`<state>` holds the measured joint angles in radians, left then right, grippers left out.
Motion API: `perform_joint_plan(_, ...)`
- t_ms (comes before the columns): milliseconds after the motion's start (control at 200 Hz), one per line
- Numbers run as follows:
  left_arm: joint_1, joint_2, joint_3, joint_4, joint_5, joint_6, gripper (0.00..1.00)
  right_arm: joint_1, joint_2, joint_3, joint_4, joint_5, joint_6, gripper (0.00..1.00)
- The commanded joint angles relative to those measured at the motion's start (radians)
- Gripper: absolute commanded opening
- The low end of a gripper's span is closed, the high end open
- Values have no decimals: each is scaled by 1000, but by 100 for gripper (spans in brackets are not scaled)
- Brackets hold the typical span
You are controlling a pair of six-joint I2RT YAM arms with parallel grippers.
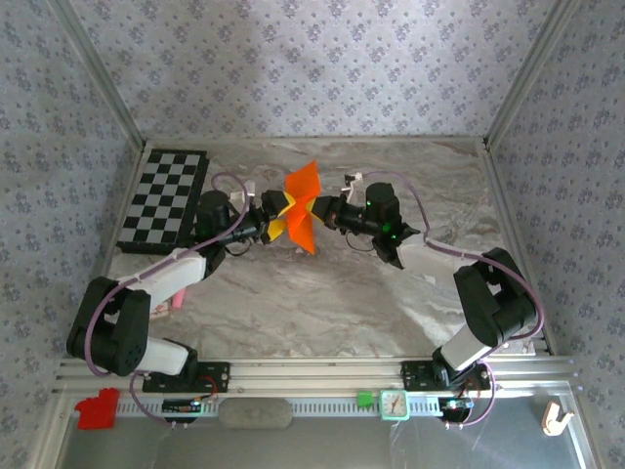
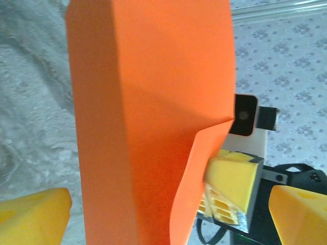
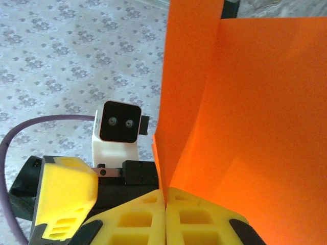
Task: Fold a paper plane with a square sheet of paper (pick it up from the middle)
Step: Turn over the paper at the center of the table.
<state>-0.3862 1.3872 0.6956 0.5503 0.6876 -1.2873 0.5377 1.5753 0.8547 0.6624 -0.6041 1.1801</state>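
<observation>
Top external view shows the left hand (image 1: 275, 217) spread wide, just beside the square sheet of paper (image 1: 303, 186), which is up over the desk (image 1: 322, 303). The right hand (image 1: 322, 212) pinches it at a crease. Folding looks partway done. Next the left hand should pinch a loose flap gently.

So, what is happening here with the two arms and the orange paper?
The two arms meet over the middle of the table, with the orange sheet of paper held up between them. The right gripper is shut on the paper and carries it. The left gripper stands open, its fingers on either side of the sheet without pinching it. The paper shows creases and a bent flap, but it is not yet a plane.
</observation>
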Motion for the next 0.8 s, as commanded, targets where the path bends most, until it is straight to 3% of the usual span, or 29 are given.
perform_joint_plan(0,-2,-6,5,117,42,-39,95,-6,3,28,79,-53,60,7)
perform_joint_plan(410,-5,4,2,168,48,-57,68,-8,28,32,59,-57,64,8)
perform_joint_plan(795,-5,-6,15,39,24,21,46,-5,35,38,27,-54,50,9)
